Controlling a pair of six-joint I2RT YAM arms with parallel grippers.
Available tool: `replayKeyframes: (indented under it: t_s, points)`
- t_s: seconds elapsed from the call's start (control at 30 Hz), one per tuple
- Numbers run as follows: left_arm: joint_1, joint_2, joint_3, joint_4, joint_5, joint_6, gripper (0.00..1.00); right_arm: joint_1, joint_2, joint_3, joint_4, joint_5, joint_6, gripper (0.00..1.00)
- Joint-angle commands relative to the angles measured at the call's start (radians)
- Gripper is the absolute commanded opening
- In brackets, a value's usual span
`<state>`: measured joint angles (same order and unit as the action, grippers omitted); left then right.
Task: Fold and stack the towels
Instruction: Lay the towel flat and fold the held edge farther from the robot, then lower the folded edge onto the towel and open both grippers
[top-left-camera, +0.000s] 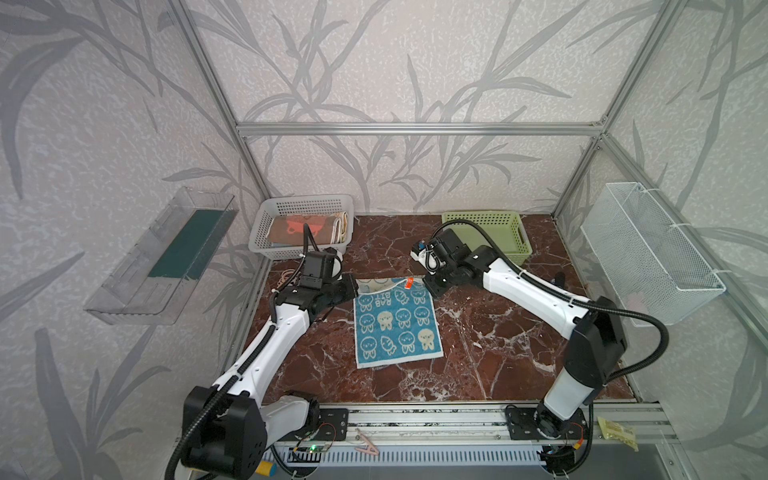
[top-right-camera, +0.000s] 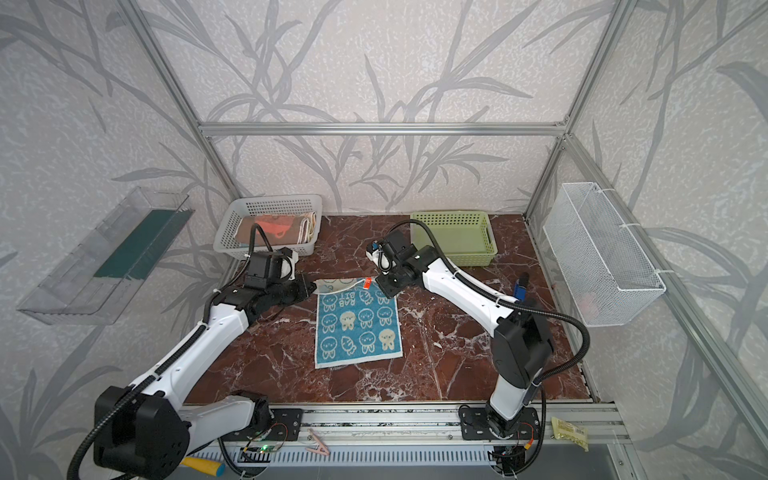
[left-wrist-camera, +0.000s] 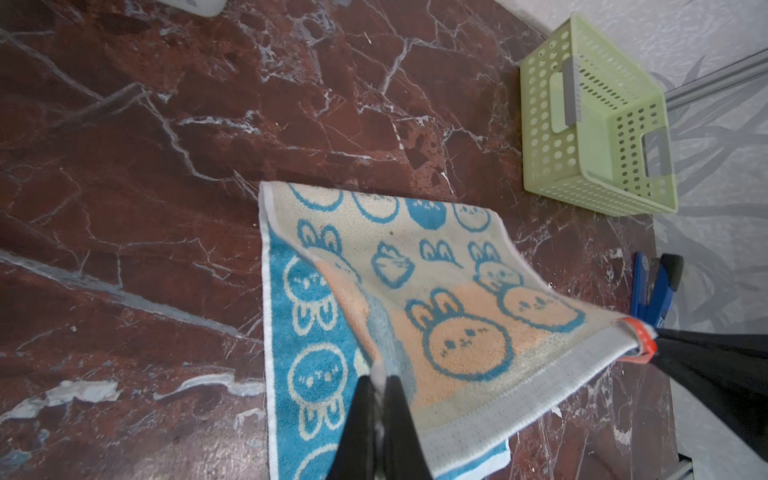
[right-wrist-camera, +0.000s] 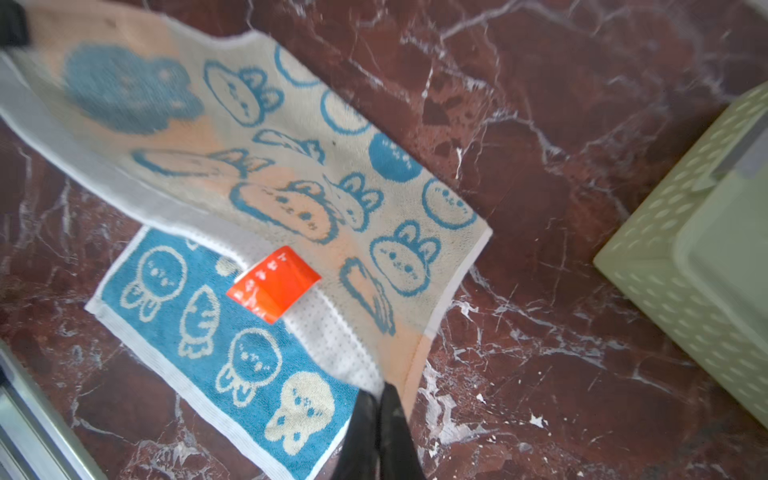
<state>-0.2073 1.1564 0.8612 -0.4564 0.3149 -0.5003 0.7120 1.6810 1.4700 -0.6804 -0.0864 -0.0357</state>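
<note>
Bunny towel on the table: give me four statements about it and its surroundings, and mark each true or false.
1. The left gripper and the right gripper are each shut on a corner of the bunny towel. True.
2. The bunny towel lies wholly flat on the table. False: its far edge is lifted, with the cream underside showing.
3. Folded towels lie in the white basket. True.
4. The orange tag sits on the towel's near edge, by the arm bases. False: it is on the lifted far edge, close to the right gripper.
</note>
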Motion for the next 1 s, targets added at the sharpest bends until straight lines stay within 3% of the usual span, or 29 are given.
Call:
replayKeyframes:
  t_s: [0.0, 0.23, 0.6, 0.8, 0.97]
  points:
    - [-0.021, -0.025, -0.072, -0.06, -0.034, -0.023, 0.0, 0.006, -0.036, -0.095, -0.008, -0.011, 0.012, 0.0]
    - [-0.045, -0.083, -0.213, -0.033, -0.025, -0.08, 0.0, 0.01, -0.039, -0.238, 0.04, -0.058, 0.05, 0.0]
    - [-0.045, -0.153, -0.128, -0.158, -0.059, -0.055, 0.0, 0.032, -0.139, -0.17, -0.056, -0.018, 0.025, 0.0]
    - [-0.052, -0.181, -0.238, -0.148, -0.014, -0.102, 0.0, 0.066, -0.179, -0.351, 0.006, -0.057, 0.085, 0.0]
    - [-0.098, -0.216, -0.393, -0.08, -0.011, -0.182, 0.0, 0.074, -0.146, -0.546, 0.169, -0.132, 0.16, 0.0]
